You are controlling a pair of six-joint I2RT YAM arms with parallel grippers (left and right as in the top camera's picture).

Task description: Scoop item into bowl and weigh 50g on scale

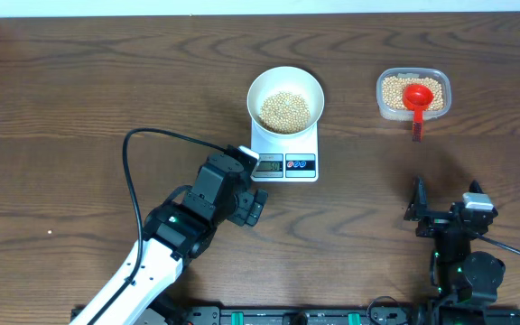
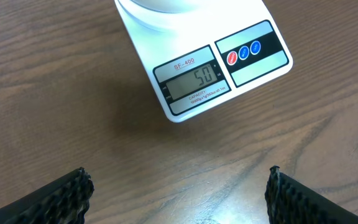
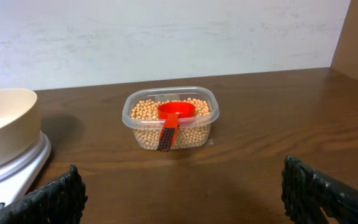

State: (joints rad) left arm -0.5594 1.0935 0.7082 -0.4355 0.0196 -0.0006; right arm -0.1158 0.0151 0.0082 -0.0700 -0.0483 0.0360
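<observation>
Though the scale (image 1: 284,149), toward the far edge of the tabletop (image 1: 79,90), reads 50 under the bowl (image 1: 284,83) of beans (image 1: 283,111), left claw (image 2: 178,180) and right claw (image 3: 179,183) gape empty, and a left nudge could spoil that.

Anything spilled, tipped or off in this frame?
Nothing stands out. The bowl sits upright on the scale, which reads 50, with beans inside. The red scoop rests in the tub, handle over its rim. No loose beans show on the table.
</observation>
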